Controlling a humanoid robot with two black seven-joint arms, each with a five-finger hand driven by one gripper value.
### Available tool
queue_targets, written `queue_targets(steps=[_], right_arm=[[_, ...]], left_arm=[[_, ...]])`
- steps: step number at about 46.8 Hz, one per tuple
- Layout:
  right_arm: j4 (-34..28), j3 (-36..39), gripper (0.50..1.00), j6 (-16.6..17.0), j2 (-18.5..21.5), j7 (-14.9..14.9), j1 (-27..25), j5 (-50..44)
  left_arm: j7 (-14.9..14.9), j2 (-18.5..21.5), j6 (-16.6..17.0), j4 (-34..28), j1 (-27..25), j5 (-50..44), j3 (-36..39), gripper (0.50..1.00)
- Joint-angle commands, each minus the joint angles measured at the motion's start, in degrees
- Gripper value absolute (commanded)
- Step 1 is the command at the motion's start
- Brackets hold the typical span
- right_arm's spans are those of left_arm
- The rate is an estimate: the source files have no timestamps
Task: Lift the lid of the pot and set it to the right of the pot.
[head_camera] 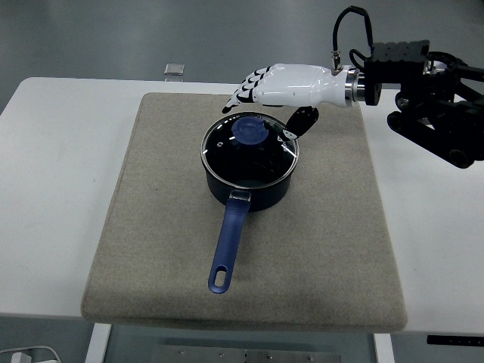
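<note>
None of the task looks done: the right hand's (281,89) fingers (240,92) are loosely spread, holding nothing, above and just behind the lid (250,143), which sits on the pot (249,168) at frame centre on the mat (151,227). Grasp, lift and placing remain.

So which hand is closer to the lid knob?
Right. The right hand hovers just above and behind the knob, not touching it. The left hand is out of view.
</note>
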Motion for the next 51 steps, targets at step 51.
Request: queue_targets(steps=[51], right_arm=[[0.0,0.2,0.897,4.4,1.1,0.0,-0.3,2.9]], left_arm=[[0.0,0.0,0.0,0.0,0.0,0.0,0.0,1.0]])
